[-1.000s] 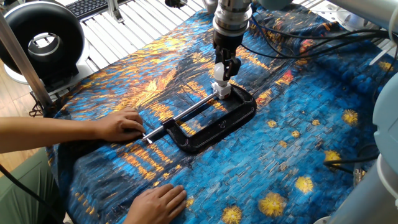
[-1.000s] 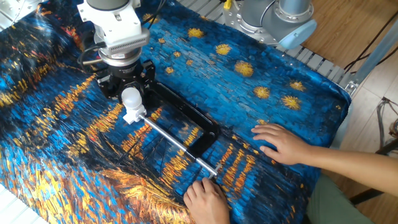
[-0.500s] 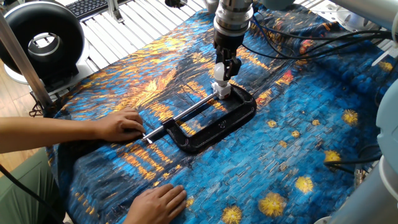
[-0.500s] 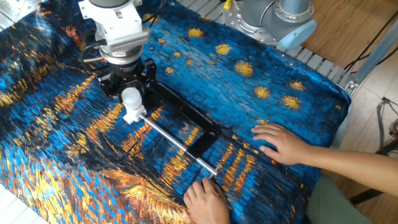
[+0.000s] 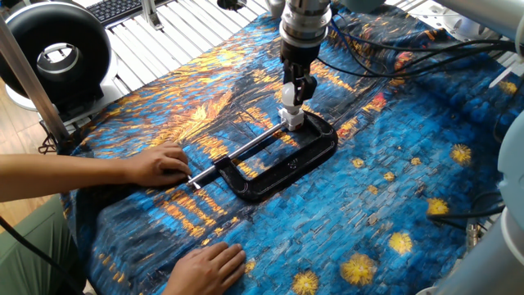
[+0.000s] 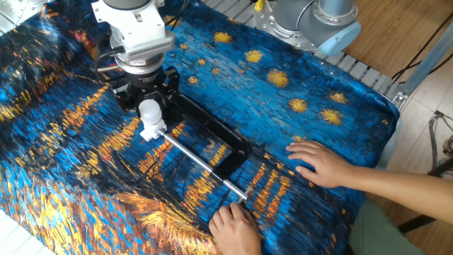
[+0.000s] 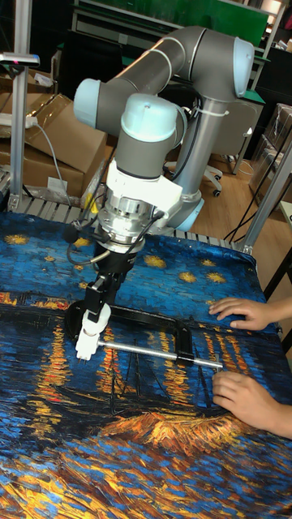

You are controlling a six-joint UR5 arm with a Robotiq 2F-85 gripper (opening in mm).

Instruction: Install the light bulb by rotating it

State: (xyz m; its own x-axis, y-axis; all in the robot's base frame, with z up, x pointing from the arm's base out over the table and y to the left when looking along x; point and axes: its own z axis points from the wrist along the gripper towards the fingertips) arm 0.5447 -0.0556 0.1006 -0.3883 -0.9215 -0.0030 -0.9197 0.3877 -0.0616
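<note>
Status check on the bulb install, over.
Gripper shut on the light bulb, bulb seated upright in the socket block at the C-clamp. One of the person's hands holds the clamp screw end, clear of the gripper.

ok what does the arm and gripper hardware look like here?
The arm has grey tube links with pale blue joint caps. The wrist ends in a white and silver ribbed cylinder, with black cables looping beside it. The gripper is black, with two narrow black fingers. No markings are readable.
</note>
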